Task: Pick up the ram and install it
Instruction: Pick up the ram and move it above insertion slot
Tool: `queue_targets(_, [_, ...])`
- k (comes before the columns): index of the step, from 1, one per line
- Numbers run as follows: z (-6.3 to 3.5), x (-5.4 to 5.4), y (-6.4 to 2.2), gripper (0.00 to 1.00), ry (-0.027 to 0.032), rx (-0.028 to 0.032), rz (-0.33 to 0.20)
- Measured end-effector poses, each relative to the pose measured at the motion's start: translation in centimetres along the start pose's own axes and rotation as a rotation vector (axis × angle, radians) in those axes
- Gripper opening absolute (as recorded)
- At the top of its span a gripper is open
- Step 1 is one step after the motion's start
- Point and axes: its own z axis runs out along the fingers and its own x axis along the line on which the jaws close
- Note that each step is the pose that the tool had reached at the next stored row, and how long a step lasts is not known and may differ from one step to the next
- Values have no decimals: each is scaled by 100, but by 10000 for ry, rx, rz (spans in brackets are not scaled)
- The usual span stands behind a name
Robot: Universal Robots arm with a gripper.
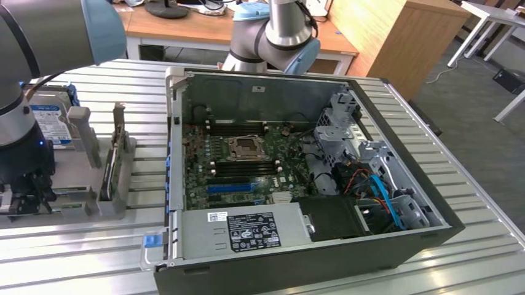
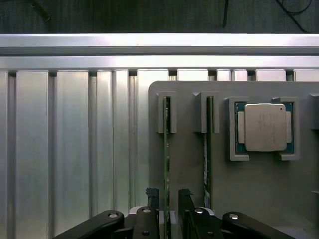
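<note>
So, the ribbed aluminium table (image 2: 75,149) was all long shiny slats, and the boxy black computer case (image 1: 287,273) lay open beside the flat matte-grey holder (image 2: 187,149). The arm (image 1: 16,117) hung straight down over that holder. A square silver CPU (image 2: 264,127) sat nested in the holder. The ram (image 2: 167,144), thin and green, stood on edge in a holder slot, with the gripper (image 2: 168,198) straddling it, black fingers (image 2: 152,195) spread, not pinching.
</note>
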Motion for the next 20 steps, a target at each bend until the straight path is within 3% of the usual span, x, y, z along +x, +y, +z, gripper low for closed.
queue_targets(8, [53, 1, -2, 30, 1, -1, 0])
queue_targets(20, [57, 1, -2, 30, 0, 0, -1])
